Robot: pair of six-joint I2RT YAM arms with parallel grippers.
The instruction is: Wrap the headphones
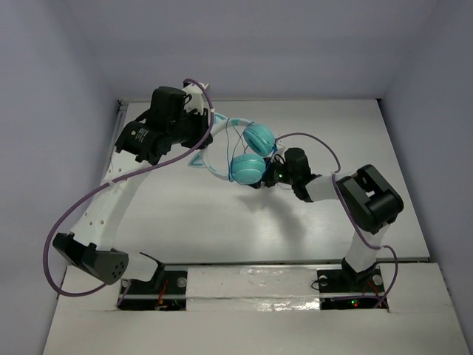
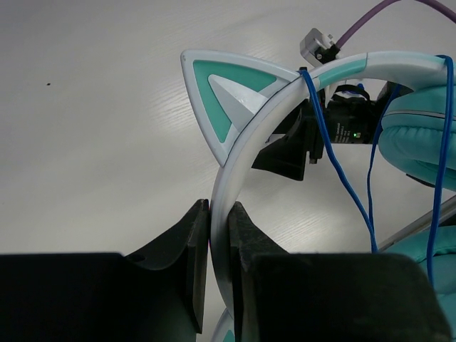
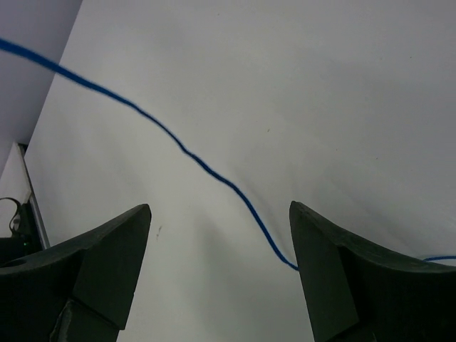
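The left pincer is pinching the smooth pale headband of the headphones, seemingly above the far bench. The right pincer is gaping just right of them, with the thin blue cord trailing past.

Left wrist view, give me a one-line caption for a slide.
Left pincer shut on the headband of the headphones, below a cat-ear point; blue cord draped over the band, white table behind.
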